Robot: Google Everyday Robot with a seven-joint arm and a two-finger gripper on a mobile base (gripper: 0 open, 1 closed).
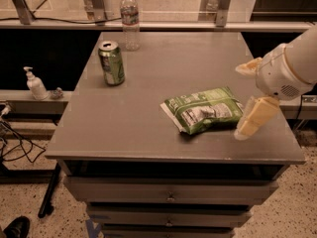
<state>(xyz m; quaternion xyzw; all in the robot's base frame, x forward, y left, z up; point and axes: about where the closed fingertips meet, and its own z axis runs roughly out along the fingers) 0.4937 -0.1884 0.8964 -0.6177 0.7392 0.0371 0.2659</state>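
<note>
gripper (pixel 239 102), fingers spread apart, beside the right end of the green chip bag (pixel 203 110) on the table (pixel 124 128): likely light, soft, crushable, best pinched at that end.

Heads up: your gripper (pixel 240 101) by the table's (pixel 143 133) right edge has its arm (pixel 297 63) cut off; the chip bag's (pixel 203 110) print is unreadable.

The gripper (pixel 239 101) is hovering over the right side of the grey table (pixel 124 128), its fingers spread wide. It is just beside the right end of the green chip bag (pixel 203 109), which is lying flat. A green soda can (pixel 111 63) and a water bottle (pixel 130 20) are standing upright at the far left.
</note>
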